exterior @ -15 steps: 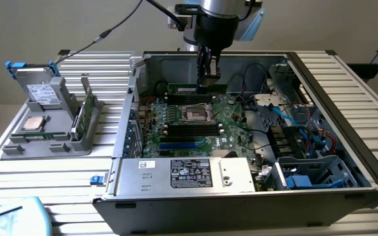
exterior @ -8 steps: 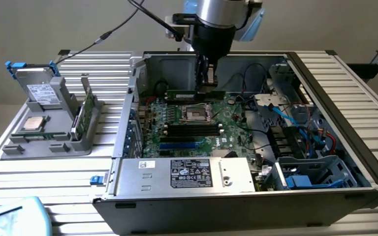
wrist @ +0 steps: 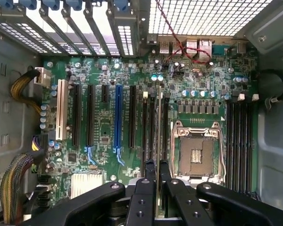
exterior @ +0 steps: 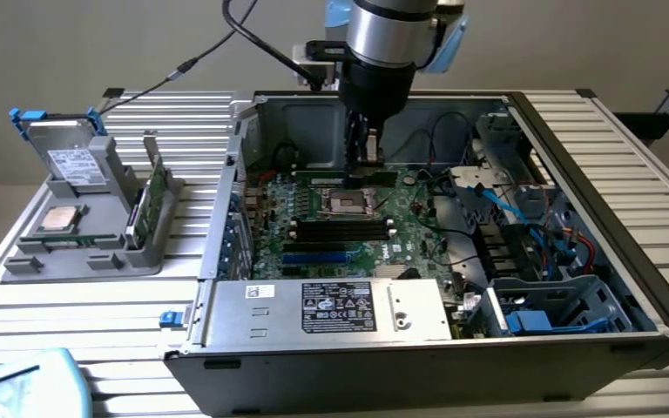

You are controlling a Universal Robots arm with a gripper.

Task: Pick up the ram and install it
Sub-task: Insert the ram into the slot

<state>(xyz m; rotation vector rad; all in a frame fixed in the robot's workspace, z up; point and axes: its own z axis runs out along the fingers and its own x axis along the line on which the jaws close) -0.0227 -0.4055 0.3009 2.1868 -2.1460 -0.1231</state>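
Far over on the exterior view's left, a grey plastic holder tray [exterior: 79, 257] sits on the slatted aluminium table [exterior: 102, 305]. It's got a silver hard drive with blue tabs [exterior: 73, 161] propped up in it, a small square metal-topped processor chip [exterior: 59, 219] lying flat in front of that, and a spare green memory stick [exterior: 154, 196] standing on edge in the slot next door.

Next along is the open black computer case [exterior: 428, 374], with the green motherboard [exterior: 416, 218] [wrist: 104, 122] lying flat in the bottom. The black gripper [exterior: 364, 161] [wrist: 157, 167] is reaching straight down into the case, and it's clamped on the ram [exterior: 317, 177] [wrist: 159, 122], the long thin green circuit-board stick. In the wrist view you see the stick edge-on, pinched between the two black fingers [wrist: 144, 197] and lined up along the row of black slots just beside the metal-framed CPU socket [exterior: 347, 202] [wrist: 197, 155]. From outside, the ram looks to be beyond that socket, but it's held up above the board on the near side of it. It's not actually seated in a slot, but up above it.

Under the ram there's a bank of empty black memory slots [exterior: 334, 231], then the silver power supply box with a dark label [exterior: 334, 306] along the front edge. Over on the right, blue cables [exterior: 509, 205] loop past the drive bays.
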